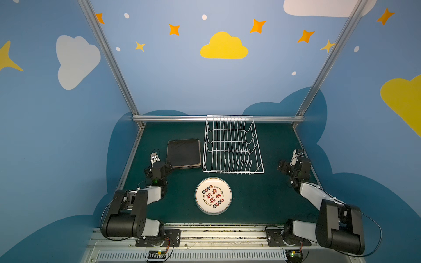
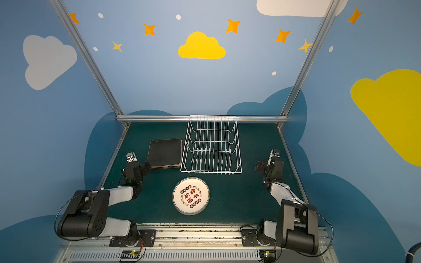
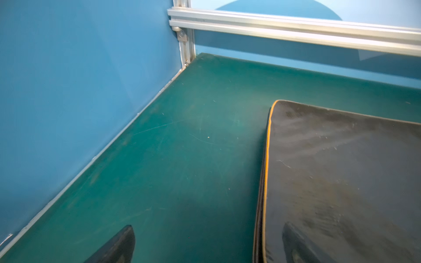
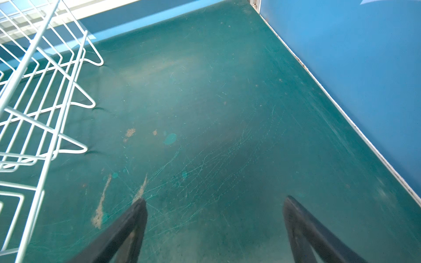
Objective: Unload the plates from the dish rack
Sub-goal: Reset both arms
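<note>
The left gripper (image 3: pixel 207 226) is holding its two dark fingers (image 3: pixel 118 246) wide apart with nothing between them. One finger is hovering over the bare green table (image 3: pixel 182 159) and the other is hanging over a corner of the stack of square plates (image 3: pixel 341 170); whether it is touching that black back cannot be told. The right gripper (image 4: pixel 215 198) is likewise spreading its jaws wide and empty above the scratched table, with the white wire dish rack (image 4: pixel 34 45) standing close on one side and a blue wall (image 4: pixel 364 68) running along the other. In both top views the square plates (image 1: pixel 183 152) (image 2: pixel 165 152) are lying flat on the table, black backs up, just beside the dish rack (image 1: pixel 232 172) (image 2: pixel 210 172) on the robot's left. The rack is sitting against the aluminium rail (image 1: pixel 170 118) at the back, showing only wires and upright tines. In front of the rack, between the two arms, a round plate (image 1: pixel 213 195) (image 2: pixel 191 195) is lying face up, its red-and-black print showing. Its thick rim is suggesting more plates beneath, though that cannot be told.
</note>
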`<move>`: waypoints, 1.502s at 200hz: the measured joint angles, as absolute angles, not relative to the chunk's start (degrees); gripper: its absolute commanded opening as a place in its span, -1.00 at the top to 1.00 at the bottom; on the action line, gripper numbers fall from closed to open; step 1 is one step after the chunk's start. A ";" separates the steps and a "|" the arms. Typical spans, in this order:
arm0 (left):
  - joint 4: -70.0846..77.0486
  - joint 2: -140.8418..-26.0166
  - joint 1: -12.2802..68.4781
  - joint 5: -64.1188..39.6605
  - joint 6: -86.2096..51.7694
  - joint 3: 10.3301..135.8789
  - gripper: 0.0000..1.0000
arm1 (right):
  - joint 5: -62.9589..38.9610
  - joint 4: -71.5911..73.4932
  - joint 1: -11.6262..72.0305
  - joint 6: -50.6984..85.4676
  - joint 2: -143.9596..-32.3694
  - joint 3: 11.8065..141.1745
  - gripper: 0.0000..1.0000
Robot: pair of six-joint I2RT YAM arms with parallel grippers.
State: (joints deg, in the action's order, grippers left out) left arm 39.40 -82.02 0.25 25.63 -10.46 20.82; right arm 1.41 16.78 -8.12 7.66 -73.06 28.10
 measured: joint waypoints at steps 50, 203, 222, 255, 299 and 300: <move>38.52 -85.21 0.25 19.11 -7.07 26.65 -0.99 | 0.16 15.70 -8.12 7.14 -73.67 28.95 -0.85; 47.48 -88.92 0.80 14.33 -4.08 21.65 -0.99 | 4.51 23.57 1.43 7.75 -82.46 28.91 -0.85; 47.20 -88.86 0.82 14.33 -4.05 21.65 -0.99 | 6.55 24.34 1.54 7.97 -82.48 28.67 -0.85; 47.09 -88.86 0.80 14.33 -4.08 21.65 -0.99 | 8.43 25.43 1.61 8.16 -82.48 28.67 -0.85; 46.98 -88.82 0.82 14.33 -4.05 21.65 -0.99 | 9.43 25.96 1.89 8.19 -82.48 28.67 -0.85; 46.98 -88.82 0.82 14.33 -4.05 21.65 -0.99 | 9.45 25.96 1.89 8.19 -82.48 28.67 -0.85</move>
